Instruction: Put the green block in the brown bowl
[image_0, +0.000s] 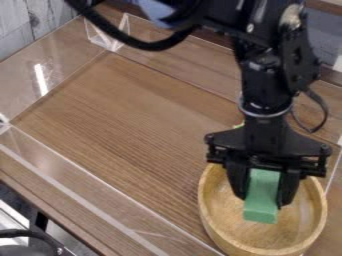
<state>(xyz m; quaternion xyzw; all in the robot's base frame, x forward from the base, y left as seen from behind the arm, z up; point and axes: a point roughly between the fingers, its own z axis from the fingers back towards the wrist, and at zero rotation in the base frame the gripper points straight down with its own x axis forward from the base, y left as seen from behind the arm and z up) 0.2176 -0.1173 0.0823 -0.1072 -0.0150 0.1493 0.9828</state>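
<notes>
- The brown bowl (251, 236) sits on the wooden surface (120, 120), directly beneath the gripper, its rim showing around and in front of the fingers.
- The green block (262, 197) is between the fingers of the gripper (265, 180), which is closed on it; the block hangs down over the bowl, its lower end lowermost.
- The black arm (274, 85) rises behind the gripper.
- A clear angular object (107, 30) lies well apart from the gripper, at the surface's far edge.
</notes>
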